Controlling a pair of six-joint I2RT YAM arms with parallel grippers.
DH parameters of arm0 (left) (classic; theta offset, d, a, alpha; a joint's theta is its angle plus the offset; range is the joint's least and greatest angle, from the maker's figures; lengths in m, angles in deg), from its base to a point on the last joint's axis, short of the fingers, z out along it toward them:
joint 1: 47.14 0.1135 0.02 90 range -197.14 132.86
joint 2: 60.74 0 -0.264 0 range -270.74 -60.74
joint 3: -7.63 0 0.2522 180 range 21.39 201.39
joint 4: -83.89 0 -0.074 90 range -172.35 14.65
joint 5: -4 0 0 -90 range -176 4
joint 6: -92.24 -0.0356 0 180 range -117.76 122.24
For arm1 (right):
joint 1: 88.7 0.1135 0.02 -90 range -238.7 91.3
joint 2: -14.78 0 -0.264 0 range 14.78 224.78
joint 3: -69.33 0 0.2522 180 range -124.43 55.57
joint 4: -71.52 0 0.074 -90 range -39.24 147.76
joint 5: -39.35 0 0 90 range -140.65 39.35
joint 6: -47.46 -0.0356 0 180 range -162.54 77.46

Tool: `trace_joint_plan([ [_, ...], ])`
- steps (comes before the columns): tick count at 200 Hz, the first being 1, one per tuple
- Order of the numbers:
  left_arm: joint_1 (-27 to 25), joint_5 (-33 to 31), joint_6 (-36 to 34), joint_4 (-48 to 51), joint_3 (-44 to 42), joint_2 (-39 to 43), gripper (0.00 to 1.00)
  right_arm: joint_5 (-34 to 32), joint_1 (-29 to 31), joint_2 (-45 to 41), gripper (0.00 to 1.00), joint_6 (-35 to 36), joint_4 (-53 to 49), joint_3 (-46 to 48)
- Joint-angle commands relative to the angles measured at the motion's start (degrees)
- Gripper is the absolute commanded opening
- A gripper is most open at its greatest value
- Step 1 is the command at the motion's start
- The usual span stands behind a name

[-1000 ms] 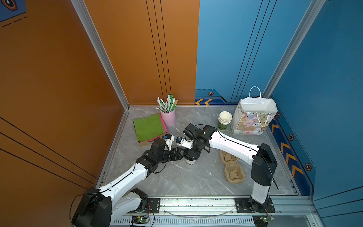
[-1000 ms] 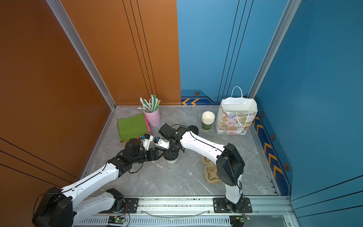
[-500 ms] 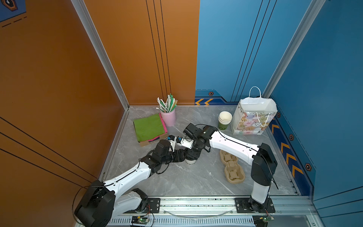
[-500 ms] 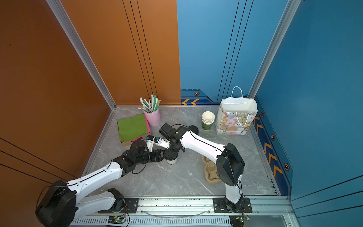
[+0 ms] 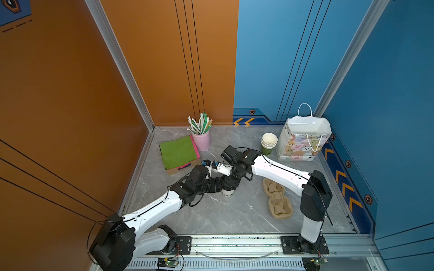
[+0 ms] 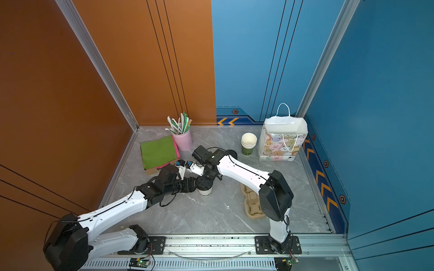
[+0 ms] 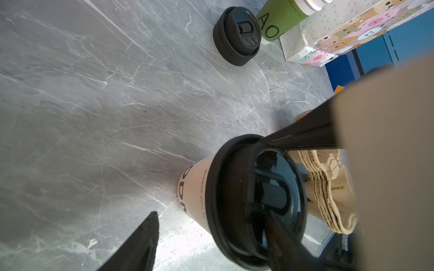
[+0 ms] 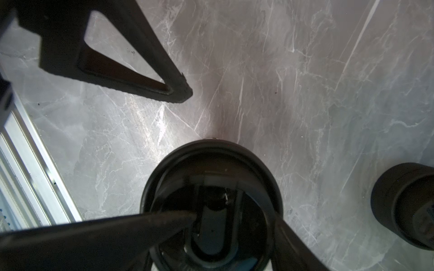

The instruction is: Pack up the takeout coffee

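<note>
The takeout coffee (image 5: 227,192) (image 6: 206,192) stands upright on the grey marble table, a white cup (image 7: 199,192) with dark lettering and a black sip lid (image 7: 258,199) (image 8: 211,199). My right gripper (image 5: 231,183) (image 8: 216,234) points straight down onto it and is parted over the lid, one finger (image 7: 300,138) against the rim. My left gripper (image 5: 220,185) (image 7: 209,218) reaches in from the left and is open. Its outer finger (image 7: 138,246) (image 8: 117,58) stands apart from the cup wall, and its other finger lies over the lid.
A loose black lid (image 7: 237,35) (image 8: 406,206) lies behind the cup. At the back right are stacked cups with a green bottom cup (image 5: 269,143) and a patterned paper bag (image 5: 303,140). Cardboard cup carriers (image 5: 277,199) lie to the right; green napkins (image 5: 178,152) and a pink straw cup (image 5: 202,138) sit at the back left.
My left arm has moved slightly rightward, bringing its gripper closer to the cup. My right gripper has stayed on the lid.
</note>
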Motion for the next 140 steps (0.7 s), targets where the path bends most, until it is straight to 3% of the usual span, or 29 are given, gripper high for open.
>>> trace_joint_plan([
  [1, -1.9, -5.0, -4.6, 10.8, -0.8, -1.7, 0.7, 3.4, 0.3, 2.5, 0.71, -2.3, -2.7, 3.0],
  [140, -7.6, -9.0, -6.0, 14.9, -0.4, -1.9, 0.69, 2.8, -0.1, -2.7, 0.79, -4.0, 1.3, 4.7],
])
